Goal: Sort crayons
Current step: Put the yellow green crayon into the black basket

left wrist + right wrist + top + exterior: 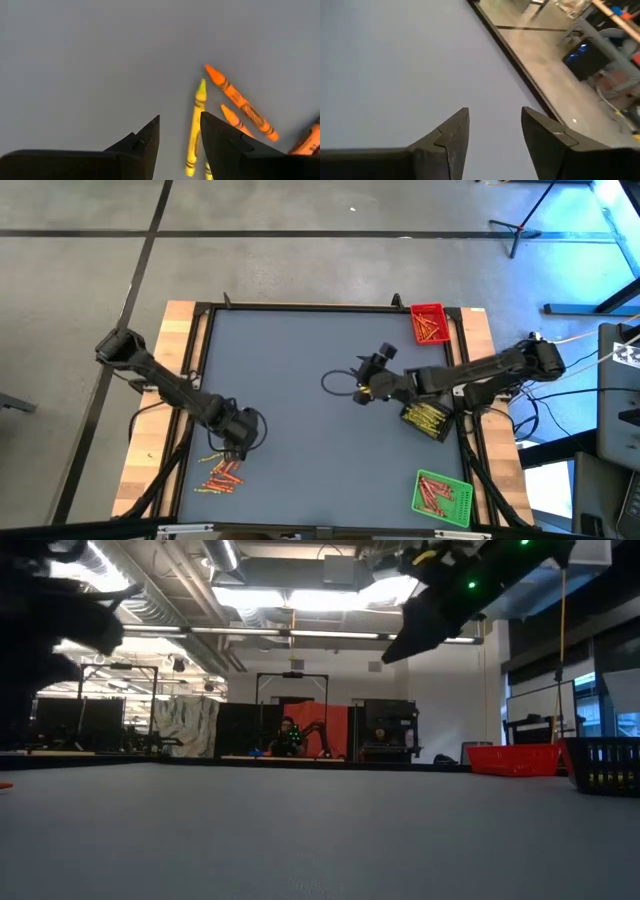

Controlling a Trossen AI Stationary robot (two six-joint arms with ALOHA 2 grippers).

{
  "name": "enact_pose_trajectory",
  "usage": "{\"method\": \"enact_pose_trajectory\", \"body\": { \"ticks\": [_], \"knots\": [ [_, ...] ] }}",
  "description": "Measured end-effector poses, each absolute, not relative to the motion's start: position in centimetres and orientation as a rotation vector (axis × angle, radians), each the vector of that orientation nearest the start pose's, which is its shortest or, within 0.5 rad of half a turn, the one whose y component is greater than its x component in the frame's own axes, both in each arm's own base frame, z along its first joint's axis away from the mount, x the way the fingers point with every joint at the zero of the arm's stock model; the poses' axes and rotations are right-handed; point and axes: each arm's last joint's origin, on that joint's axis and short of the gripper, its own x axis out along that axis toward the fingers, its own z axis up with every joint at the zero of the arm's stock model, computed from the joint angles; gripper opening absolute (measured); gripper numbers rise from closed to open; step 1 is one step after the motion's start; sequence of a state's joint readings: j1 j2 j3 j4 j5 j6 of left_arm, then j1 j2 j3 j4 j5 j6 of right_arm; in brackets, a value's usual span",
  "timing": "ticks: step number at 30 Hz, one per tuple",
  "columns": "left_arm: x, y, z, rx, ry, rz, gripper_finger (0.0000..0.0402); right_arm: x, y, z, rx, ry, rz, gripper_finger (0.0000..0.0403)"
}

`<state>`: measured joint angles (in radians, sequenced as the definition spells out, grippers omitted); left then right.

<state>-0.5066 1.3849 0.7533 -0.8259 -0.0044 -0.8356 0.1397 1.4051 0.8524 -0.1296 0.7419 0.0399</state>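
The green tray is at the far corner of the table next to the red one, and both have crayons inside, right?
Not quite. The green tray sits at the near corner on the right side, away from the red tray, which is at the far corner. The black tray lies between them. The high view shows this. Both do have crayons inside.

High view: straight down over the whole grey-blue table top (300, 380). Low view: level across its surface, facing the room. Wrist views: close above the same surface, past each arm's own dark fingers.
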Motion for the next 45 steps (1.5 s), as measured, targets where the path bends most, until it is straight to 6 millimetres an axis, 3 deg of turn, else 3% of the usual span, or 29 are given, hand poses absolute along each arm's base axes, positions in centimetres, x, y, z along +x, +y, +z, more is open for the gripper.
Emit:
{"method": "enact_pose_trajectory", "body": {
  "ticks": [8,24,35,41,45],
  "knots": [
    [18.3,-11.5,16.1,-0.394,1.441,0.19,0.0126,29.8,0.9,22.2,-0.266,0.628,-0.506,0.0179],
    [16.9,-10.7,13.5,-0.396,1.449,0.207,0.0122,29.9,0.8,21.9,-0.258,0.646,-0.44,0.0179],
    [16.9,-10.7,13.4,-0.344,1.447,0.169,0.0012,30.0,0.9,21.9,-0.253,0.646,-0.425,0.0179],
    [17.2,-10.5,13.9,-0.331,1.464,0.16,0.0012,29.9,0.9,21.9,-0.254,0.648,-0.418,0.0179],
    [18.4,-10.6,16.1,-0.233,1.425,0.167,0.0013,30.0,0.9,21.9,-0.227,0.637,-0.426,0.0179]
  ]
}}
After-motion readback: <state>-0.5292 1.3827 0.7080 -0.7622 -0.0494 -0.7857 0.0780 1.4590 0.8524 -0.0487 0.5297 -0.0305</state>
